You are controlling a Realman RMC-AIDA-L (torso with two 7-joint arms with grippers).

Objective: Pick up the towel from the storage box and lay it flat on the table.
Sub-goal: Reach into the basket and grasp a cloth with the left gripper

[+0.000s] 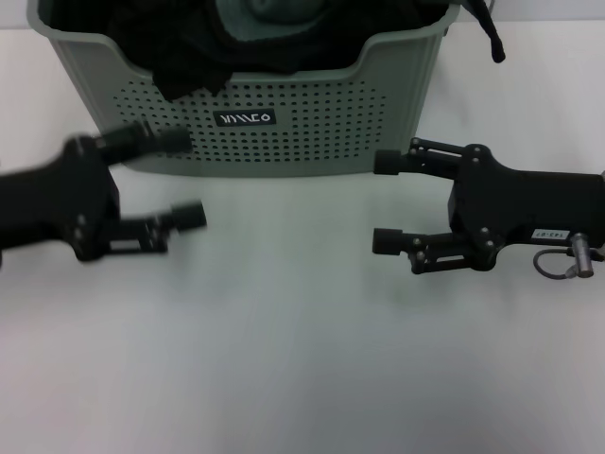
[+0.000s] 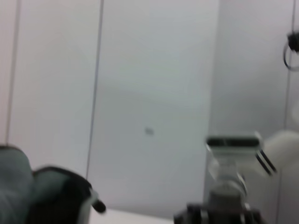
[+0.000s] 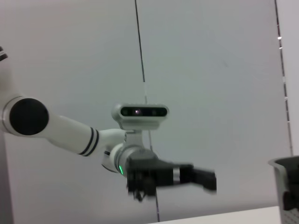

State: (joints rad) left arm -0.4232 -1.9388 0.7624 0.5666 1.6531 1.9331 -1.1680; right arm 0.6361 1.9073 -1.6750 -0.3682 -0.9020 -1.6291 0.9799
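The sage-green storage box (image 1: 284,142) stands at the back of the white table (image 1: 284,359). Inside it a dull green fold of the towel (image 1: 272,19) shows among black fabric (image 1: 180,47); most of the towel is hidden. My left gripper (image 1: 184,178) is open and empty, low over the table just in front of the box's left front corner. My right gripper (image 1: 385,200) is open and empty, in front of the box's right front corner. The left gripper also shows in the right wrist view (image 3: 208,179).
A black strap (image 1: 492,38) hangs over the box's right rim. A corner of the box (image 2: 60,196) shows in the left wrist view, and its edge (image 3: 287,186) in the right wrist view. White table lies between and in front of the grippers.
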